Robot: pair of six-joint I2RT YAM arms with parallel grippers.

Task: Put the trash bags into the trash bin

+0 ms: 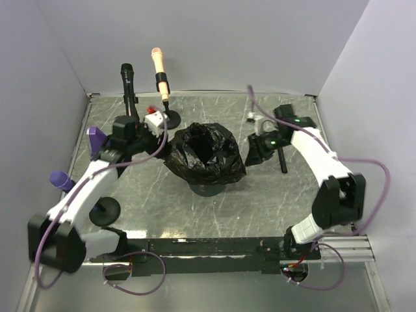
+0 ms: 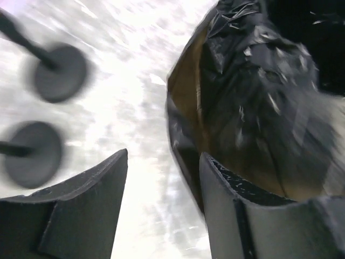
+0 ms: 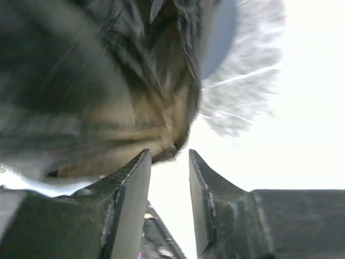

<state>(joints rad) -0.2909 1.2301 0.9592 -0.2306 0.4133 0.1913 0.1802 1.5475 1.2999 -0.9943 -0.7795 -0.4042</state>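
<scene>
Your two arms are the same build: white shells on the long links, chunky black housings at every joint, on the left arm (image 1: 81, 195) and the right arm (image 1: 318, 153) alike. Each one drags a purple cable (image 1: 388, 185) looping off its base end. Your right arm's black wrist has two tiny green lights (image 1: 297, 119). Up close, your left tool (image 2: 161, 162) has dark, wedge-shaped fingers (image 2: 91, 189) with scuffed, chipped edges. Your right tool (image 3: 168, 156) looks much the same, grey and scratched.
</scene>
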